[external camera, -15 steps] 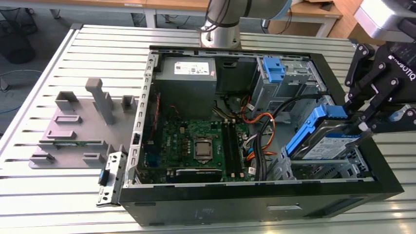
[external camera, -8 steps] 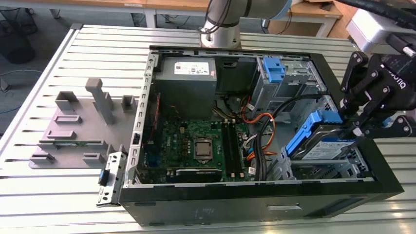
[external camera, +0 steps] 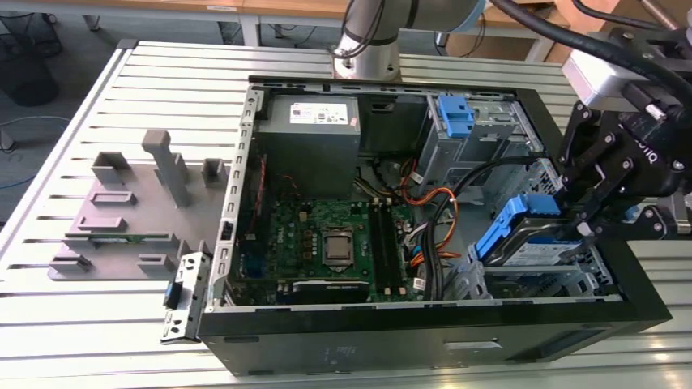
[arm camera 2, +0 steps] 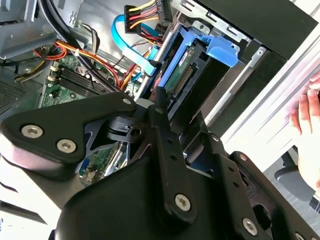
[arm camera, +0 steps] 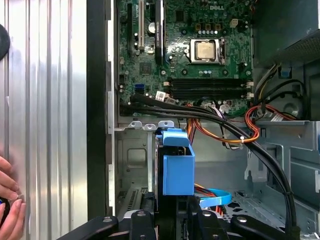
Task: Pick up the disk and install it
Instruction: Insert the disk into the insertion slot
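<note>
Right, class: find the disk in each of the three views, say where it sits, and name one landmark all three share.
Exterior view: disk at the exterior view's right, inside the computer case, gripped by the pincer.
Second wrist view: disk just beyond the pincer, beside the blue cable.
First wrist view: disk edge-on, between the pincer and the black cables.
Shared landmark: the green main board.

Blue-railed silver disk (external camera: 536, 243) sits tilted in the drive bay (external camera: 589, 271).
</note>
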You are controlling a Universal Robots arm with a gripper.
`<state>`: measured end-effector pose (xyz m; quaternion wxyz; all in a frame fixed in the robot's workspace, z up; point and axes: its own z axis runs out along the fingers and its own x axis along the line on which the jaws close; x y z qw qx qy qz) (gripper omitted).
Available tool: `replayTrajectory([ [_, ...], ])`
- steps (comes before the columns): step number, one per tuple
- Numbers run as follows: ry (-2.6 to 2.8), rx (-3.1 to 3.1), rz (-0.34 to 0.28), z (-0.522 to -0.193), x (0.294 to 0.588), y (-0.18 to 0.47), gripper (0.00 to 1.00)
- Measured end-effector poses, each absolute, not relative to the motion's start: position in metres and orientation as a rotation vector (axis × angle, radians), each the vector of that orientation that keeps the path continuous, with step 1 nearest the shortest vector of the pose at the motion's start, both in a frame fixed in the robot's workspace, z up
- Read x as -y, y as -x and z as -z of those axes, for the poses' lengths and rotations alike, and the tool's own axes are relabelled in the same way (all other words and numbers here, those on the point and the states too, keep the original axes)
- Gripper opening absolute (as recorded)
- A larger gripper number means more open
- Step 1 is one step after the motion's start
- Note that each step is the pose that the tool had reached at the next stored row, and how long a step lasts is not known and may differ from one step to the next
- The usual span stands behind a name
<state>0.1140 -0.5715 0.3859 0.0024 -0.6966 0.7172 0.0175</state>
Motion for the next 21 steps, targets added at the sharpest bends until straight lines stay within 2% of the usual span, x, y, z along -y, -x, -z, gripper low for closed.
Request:
replayTrajectory([
  [21, 2.187, -2.251, -0.052, -0.359, 0.571, -0.114, 0.35],
])
